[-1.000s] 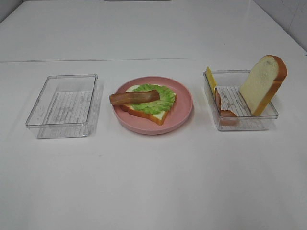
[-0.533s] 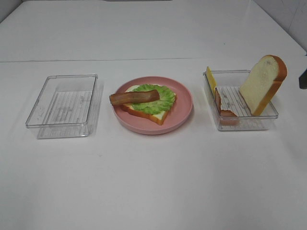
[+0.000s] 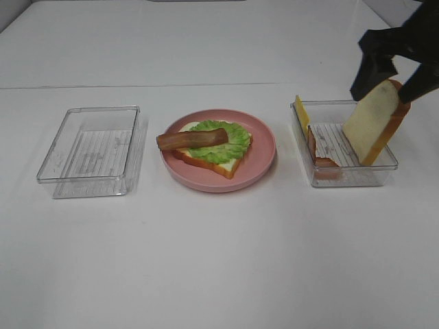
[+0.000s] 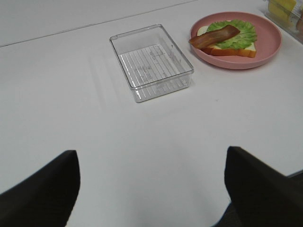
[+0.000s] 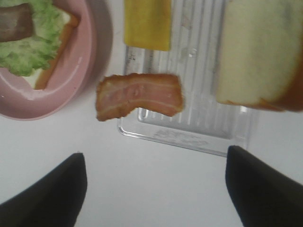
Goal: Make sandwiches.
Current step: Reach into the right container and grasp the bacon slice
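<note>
On the pink plate (image 3: 264, 147) lies a bread slice (image 3: 221, 165) with a green lettuce leaf (image 3: 230, 139) and a brown bacon strip (image 3: 192, 139) on top. The right clear tray (image 3: 346, 176) holds an upright bread slice (image 3: 372, 123), a yellow cheese slice (image 3: 301, 112) and a second bacon strip (image 3: 322, 161). My right gripper (image 3: 392, 81) is open and empty, just above the upright bread. The right wrist view shows that bacon (image 5: 139, 94), the cheese (image 5: 147, 23) and the bread (image 5: 258, 52) under the open gripper (image 5: 154, 156). My left gripper (image 4: 151, 156) is open and empty, over bare table.
An empty clear tray (image 3: 89, 147) stands left of the plate; it also shows in the left wrist view (image 4: 151, 61), with the plate (image 4: 272, 45) beyond it. A seam crosses the white table behind the trays.
My right gripper has come in from the right edge and now hangs over the upright bread slice in the right tray. The food has not moved.
</note>
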`<move>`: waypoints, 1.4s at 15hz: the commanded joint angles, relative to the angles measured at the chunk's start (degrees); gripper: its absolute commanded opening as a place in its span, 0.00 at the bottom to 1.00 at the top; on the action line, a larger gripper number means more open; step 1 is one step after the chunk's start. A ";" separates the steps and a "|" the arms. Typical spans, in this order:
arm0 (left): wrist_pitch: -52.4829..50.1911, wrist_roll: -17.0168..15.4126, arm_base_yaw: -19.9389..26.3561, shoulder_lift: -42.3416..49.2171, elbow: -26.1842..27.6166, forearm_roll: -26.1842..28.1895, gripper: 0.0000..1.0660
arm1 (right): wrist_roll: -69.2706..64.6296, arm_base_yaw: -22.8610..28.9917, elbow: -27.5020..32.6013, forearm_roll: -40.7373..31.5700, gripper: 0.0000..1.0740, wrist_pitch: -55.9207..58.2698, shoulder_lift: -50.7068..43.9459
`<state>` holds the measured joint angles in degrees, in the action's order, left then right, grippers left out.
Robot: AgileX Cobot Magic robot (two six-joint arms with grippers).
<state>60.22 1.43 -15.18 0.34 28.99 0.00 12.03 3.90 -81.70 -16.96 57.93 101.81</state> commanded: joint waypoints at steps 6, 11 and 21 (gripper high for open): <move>-0.63 0.00 -0.11 1.15 -0.34 0.34 0.74 | -6.30 8.88 -11.80 3.90 0.67 5.73 13.69; -0.63 -0.06 -0.11 1.15 -0.34 0.00 0.74 | -7.45 8.88 -12.38 4.81 0.65 3.61 19.54; -0.63 -0.06 -0.11 1.15 -0.34 0.00 0.74 | -7.39 8.88 -13.29 5.04 0.00 5.39 21.14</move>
<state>60.22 1.43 -15.18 0.34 28.99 0.00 4.81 12.78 -94.77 -12.03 62.45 122.67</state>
